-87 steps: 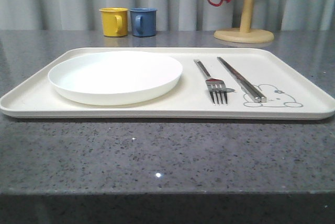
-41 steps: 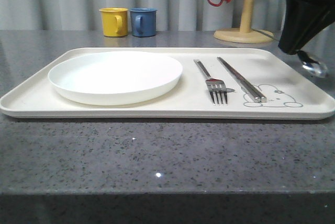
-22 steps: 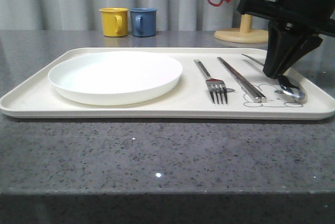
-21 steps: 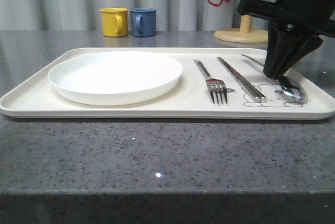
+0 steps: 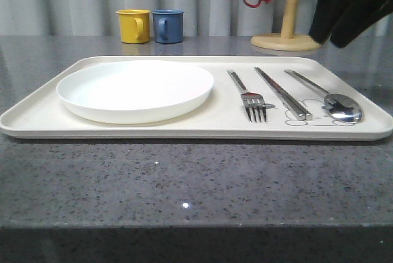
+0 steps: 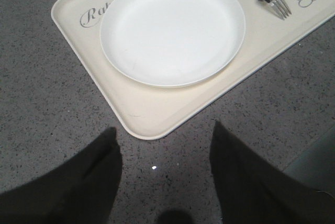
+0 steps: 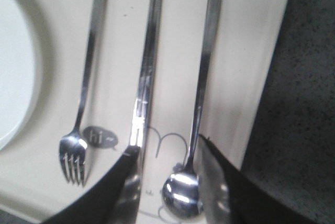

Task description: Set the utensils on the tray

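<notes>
- The right gripper [image 7: 168, 182] hangs above the near right part of the tray [image 5: 184, 129]. Its two dark fingers [image 7: 121, 185] are spread apart with nothing clamped between them.
- In the right wrist view the spoon [image 7: 196, 119] lies on the tray directly under the gap between those fingers. Its bowl sits between the fingertips and its handle runs away from the pincer.
- The chopsticks [image 7: 145, 72] lie just beside the spoon, on the plate side of the right pincer. Their near ends pass under the finger on that side.
- The fork [image 7: 84, 93] lies beyond the chopsticks, farther from the right pincer, tines towards the tray's near edge.
- Beside the fork tines a small dark speech bubble [image 7: 100, 137] printed on the tray reads "hi". Thin grey lines of a drawing curve around the spoon bowl.
- In the front view the right arm is a dark shape raised well above the tray's far right corner.
- The left gripper [image 6: 165, 174] hovers over the grey speckled countertop [image 6: 42, 103], just off a tray corner. Its fingers stand wide apart and hold nothing.
- Ahead of the left pincer the white plate [image 6: 172, 28] rests on the tray.
- Grey script starting "Ra" [image 6: 94, 14] shows beside the plate; the plate rim hides the other letters.
</notes>
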You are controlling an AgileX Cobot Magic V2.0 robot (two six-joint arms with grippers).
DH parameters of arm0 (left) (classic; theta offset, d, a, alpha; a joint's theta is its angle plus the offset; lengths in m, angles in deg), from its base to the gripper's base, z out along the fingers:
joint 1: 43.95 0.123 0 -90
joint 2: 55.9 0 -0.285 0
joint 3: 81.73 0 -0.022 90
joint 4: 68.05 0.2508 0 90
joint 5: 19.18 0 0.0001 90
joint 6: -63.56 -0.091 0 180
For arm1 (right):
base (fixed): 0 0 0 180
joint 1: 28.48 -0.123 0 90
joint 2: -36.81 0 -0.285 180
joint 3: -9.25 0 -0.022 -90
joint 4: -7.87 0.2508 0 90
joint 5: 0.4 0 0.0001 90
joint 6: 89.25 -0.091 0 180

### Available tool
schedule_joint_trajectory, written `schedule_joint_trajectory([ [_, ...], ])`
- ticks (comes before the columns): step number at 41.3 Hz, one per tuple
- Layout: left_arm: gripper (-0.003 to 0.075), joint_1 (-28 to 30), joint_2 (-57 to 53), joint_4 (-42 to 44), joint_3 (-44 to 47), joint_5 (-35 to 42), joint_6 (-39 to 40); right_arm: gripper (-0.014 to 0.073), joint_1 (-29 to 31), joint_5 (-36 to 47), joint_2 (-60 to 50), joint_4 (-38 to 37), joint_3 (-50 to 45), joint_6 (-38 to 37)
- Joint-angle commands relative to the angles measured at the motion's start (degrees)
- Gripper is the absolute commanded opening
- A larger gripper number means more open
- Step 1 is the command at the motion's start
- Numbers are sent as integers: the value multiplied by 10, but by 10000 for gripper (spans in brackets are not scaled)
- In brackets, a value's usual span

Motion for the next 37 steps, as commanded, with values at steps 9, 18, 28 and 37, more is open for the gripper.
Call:
schedule_joint_trajectory([
  [9, 367, -4, -2, 2, -15, 43, 6, 299, -12, -44, -191, -37, -70, 58],
  [18, 367, -4, -2, 2, -14, 43, 6, 299, -12, -19, -356, -68, -186, 58],
  [28, 367, -18, -2, 2, -14, 43, 6, 299, -12, 7, -516, -68, -281, 58],
  [37, 367, -18, -2, 2, -14, 43, 6, 297, -11, 10, -603, -66, -315, 58],
])
